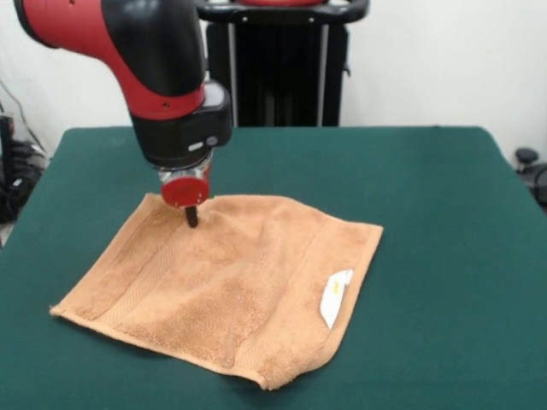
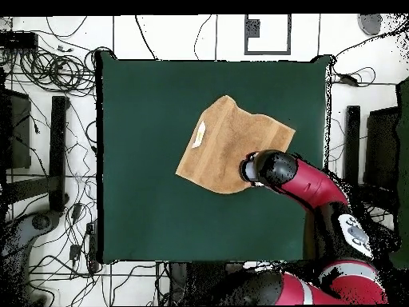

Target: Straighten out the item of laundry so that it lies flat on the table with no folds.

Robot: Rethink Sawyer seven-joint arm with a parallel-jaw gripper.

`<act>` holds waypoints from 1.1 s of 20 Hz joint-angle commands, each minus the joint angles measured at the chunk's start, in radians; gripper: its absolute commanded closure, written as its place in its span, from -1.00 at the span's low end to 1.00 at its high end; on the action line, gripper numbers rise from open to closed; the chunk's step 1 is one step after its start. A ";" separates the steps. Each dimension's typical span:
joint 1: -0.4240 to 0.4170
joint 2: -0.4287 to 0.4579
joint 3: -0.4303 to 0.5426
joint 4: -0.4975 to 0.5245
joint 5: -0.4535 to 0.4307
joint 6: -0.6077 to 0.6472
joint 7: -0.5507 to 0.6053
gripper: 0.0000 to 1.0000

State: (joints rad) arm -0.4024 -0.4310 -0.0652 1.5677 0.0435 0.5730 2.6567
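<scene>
The item of laundry (image 1: pixel 231 290), an orange-tan towel with a white label (image 1: pixel 336 297), lies spread on the green table (image 1: pixel 427 213), left of centre. Shallow creases run across it, and its near right edge looks thick and slightly rolled. My gripper (image 1: pixel 191 217) points straight down at the towel's far edge, near the far left corner. Its dark tips are together and pinch the cloth, which puckers around them. From overhead, the towel (image 2: pixel 228 140) sits on the table (image 2: pixel 144 200) with the arm's head (image 2: pixel 260 168) covering its far left corner and hiding the tips.
The black pedestal (image 1: pixel 278 68) stands behind the table's far edge. Cables and floor equipment (image 2: pixel 56 72) surround the table in the overhead view. Green tabletop (image 1: pixel 444 299) stretches to the right of the towel.
</scene>
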 commanded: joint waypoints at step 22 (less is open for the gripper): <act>-0.064 -0.123 0.070 0.388 -0.117 -0.135 -0.028 1.00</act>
State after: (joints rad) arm -0.4658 -0.5452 -0.0622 1.8315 -0.0326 0.4475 2.6567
